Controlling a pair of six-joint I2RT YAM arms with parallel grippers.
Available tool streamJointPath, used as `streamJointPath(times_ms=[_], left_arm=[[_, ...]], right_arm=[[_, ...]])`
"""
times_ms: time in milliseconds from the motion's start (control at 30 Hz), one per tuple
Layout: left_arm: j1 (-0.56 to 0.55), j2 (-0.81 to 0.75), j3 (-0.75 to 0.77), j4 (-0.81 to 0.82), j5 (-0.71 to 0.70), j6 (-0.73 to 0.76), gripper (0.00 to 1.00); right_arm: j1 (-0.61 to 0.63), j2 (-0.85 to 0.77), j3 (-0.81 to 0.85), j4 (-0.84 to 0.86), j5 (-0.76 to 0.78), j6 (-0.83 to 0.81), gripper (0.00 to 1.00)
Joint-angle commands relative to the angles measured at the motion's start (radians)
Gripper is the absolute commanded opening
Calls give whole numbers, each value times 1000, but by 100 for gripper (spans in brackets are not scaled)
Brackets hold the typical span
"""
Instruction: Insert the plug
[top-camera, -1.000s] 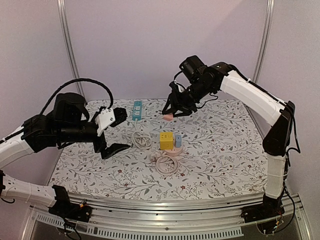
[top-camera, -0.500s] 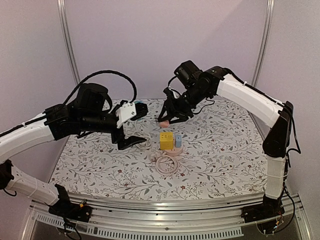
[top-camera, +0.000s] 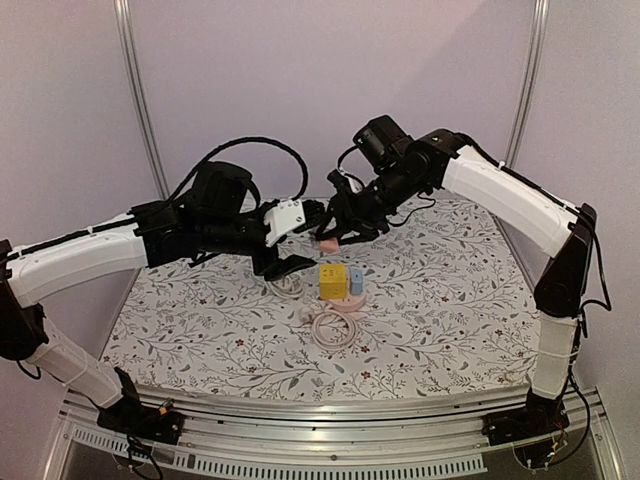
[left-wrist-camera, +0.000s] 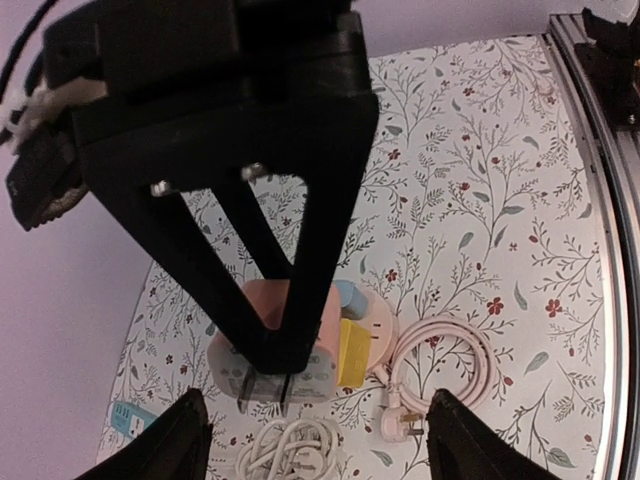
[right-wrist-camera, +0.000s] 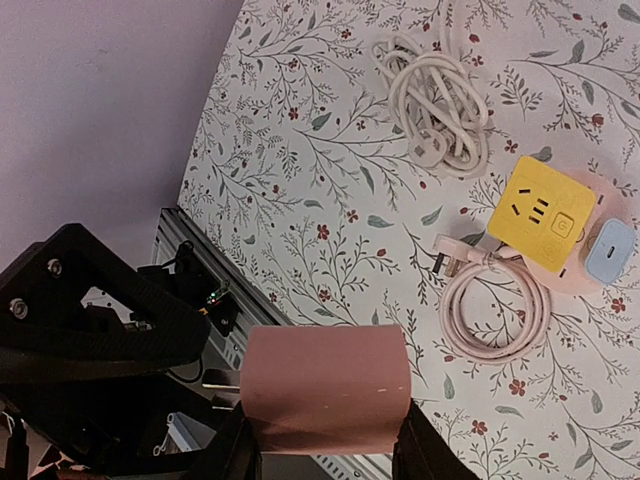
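Above the middle of the floral table (top-camera: 450, 330), the right gripper (top-camera: 335, 235) hangs in the air with its two black fingers clamped on the flat sides of a pink plug (top-camera: 326, 243), which touches nothing else. In the overhead view the plug sits at about 12 o'clock from the yellow socket cube (top-camera: 333, 279), raised clear of the cloth and apart from the cube. Its metal pins stick out of one end; in the right wrist view one pin shows at 9 o'clock on the pink body. The left gripper (top-camera: 312, 236) reaches in from 9 o'clock, close beside the right one. Its fingers (left-wrist-camera: 190, 445) stand wide apart, and the left wrist view shows them at either lower corner with the plug and the right gripper's fingers farther out between them, no contact visible. The yellow socket cube rests on a round pink base, with a small blue adapter (top-camera: 356, 282) against its 3 o'clock side. A pink cable (top-camera: 335, 327) lies coiled on the cloth at 6 o'clock from the cube, its own plug end lying by the coil. A white cable (top-camera: 285, 283) is bundled at 9 o'clock from the cube, partly under the left gripper. A teal power strip (left-wrist-camera: 130, 418) shows only at the lower left edge of the left wrist view.
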Motion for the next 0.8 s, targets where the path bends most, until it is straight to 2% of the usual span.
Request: streamJointPath(times_ms=[0,333,433,533,700,767], left_arm=[[14,24,21,74,-15,-4,73],[4,79,41,127,-45,-8,66],[-2,91,43,135,-54,-7,60],[-7,97,43,140,-62,-1,43],[-17,93,42,143,-82,-2,6],[-21,87,39,155,-92,-10,0]], right_arm=[[4,-37,-12,22,-37,0,13],[4,-45,-22,26,-78,-8,13],[4,-52,-35,27,-83,-7,13],[3,-66,-66,37,-84,-5,13],[3,-94,-96,59,-94,3,13],[4,-104,-107,75,-100,12,21]])
